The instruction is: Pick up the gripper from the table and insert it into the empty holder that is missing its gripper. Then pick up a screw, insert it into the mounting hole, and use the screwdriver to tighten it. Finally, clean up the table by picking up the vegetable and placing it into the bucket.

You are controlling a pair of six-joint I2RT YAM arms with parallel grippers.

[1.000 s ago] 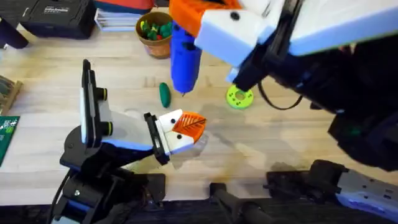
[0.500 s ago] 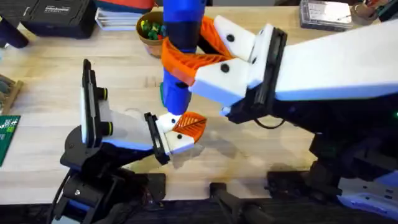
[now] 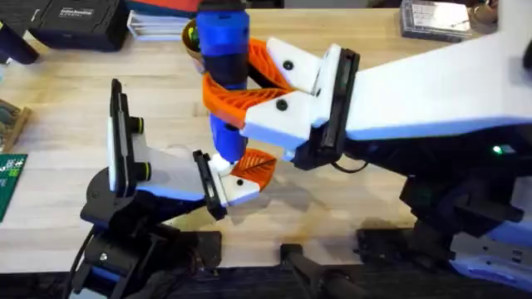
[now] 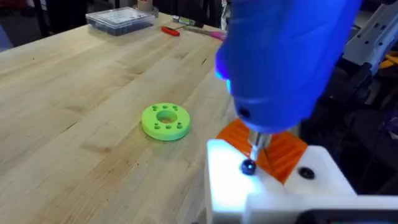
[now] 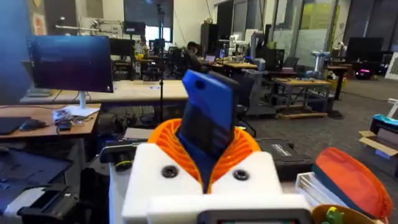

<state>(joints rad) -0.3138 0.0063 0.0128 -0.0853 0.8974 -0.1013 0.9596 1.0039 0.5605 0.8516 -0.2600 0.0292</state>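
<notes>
My right gripper reaches across the table, shut on the blue screwdriver, which stands nearly upright between its orange pads. In the left wrist view the screwdriver has its thin metal tip on a black screw. That screw sits in the white block of the gripper piece, whose orange wedge lies just behind the screw. The piece is mounted at the end of my left gripper. The bucket peeks out behind the screwdriver. The vegetable is hidden under the right arm.
A bright green ring with holes lies on the table beyond the left gripper. A clear parts box and a red-handled tool sit farther back. A black case is at the back left and a green circuit board at the left edge.
The right arm swung left and toward the front with the screwdriver, bringing its tip down onto the left gripper's white block. It now covers the vegetable and ring. The left arm stayed put.
</notes>
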